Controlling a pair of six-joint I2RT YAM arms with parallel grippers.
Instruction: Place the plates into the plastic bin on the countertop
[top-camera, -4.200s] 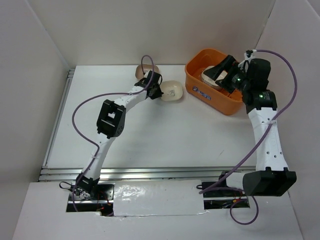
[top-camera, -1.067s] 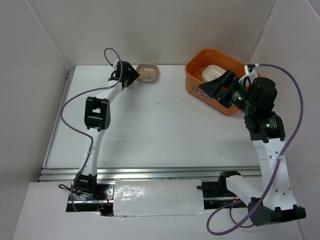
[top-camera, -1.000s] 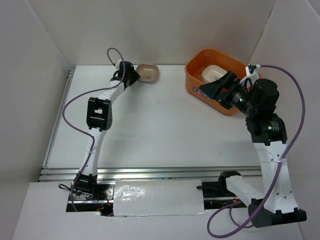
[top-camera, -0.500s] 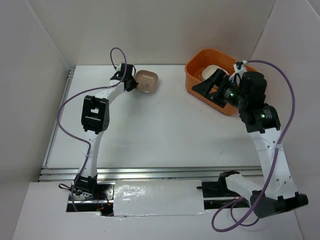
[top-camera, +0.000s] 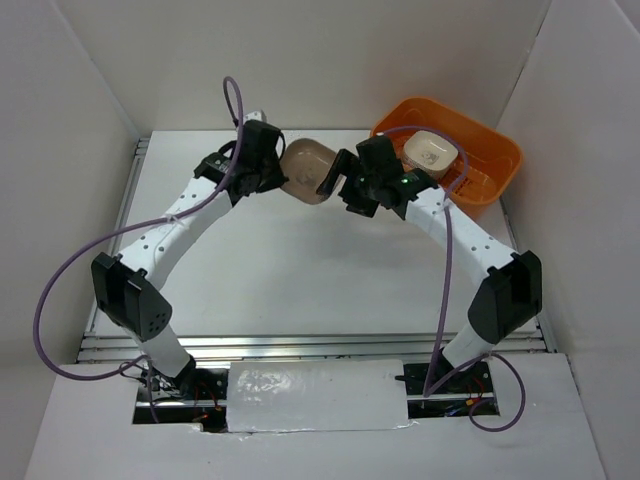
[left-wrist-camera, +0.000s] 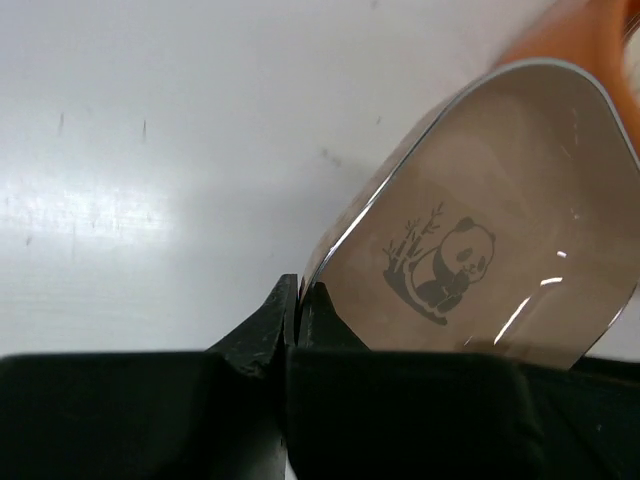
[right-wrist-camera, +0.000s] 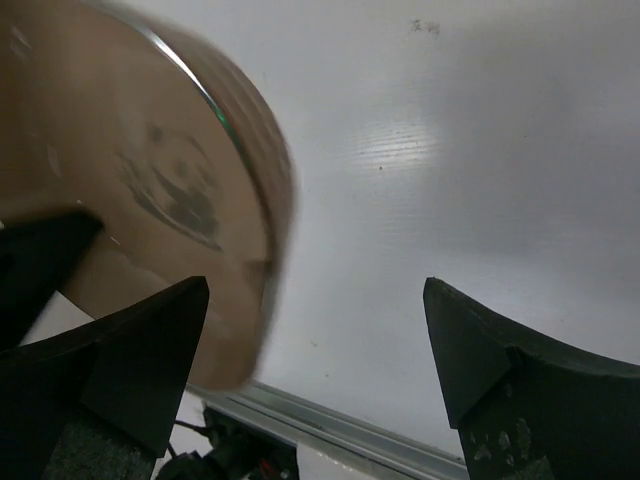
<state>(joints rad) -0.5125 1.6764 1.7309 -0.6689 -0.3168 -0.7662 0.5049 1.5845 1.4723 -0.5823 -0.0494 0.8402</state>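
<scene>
**Top external.** Left gripper (top-camera: 281, 171) is clamped on the near rim of a brown plate (top-camera: 305, 170), which is tilted with its hollow facing up, over the far middle of the countertop (top-camera: 320, 270). Right gripper (top-camera: 335, 185) faces that plate from the other side with its jaws wide apart and holding nothing; contact with the plate cannot be told here. The orange plastic bin (top-camera: 497, 165) sits at the far right. A cream plate (top-camera: 430, 150) lies inside it, uppermost; what lies under it cannot be told. No other plate shows on the countertop.

**Left wrist.** Left gripper (left-wrist-camera: 297, 300) is fully shut, its tips pinching the edge of the brown plate (left-wrist-camera: 500, 200). The panda mark (left-wrist-camera: 440, 262) at the plate's centre is clear. White countertop (left-wrist-camera: 180, 130) lies behind. An orange blur at the top right corner is probably the bin (left-wrist-camera: 600, 20).

**Right wrist.** Right gripper (right-wrist-camera: 315, 350) is spread wide. The brown plate (right-wrist-camera: 120, 180), blurred, lies just by the fingers (right-wrist-camera: 140, 345) on the picture's left side and is not gripped. Bare countertop (right-wrist-camera: 450, 150) fills the rest.

**Progress (judgement).**
- At least one plate is in the bin.
- The brown plate is the only one seen outside it.
- This looks like a handover from left to right.
- Left to do: the right gripper takes the plate, then carries and drops it into the bin.
- Full count of binned plates: not verifiable.
</scene>
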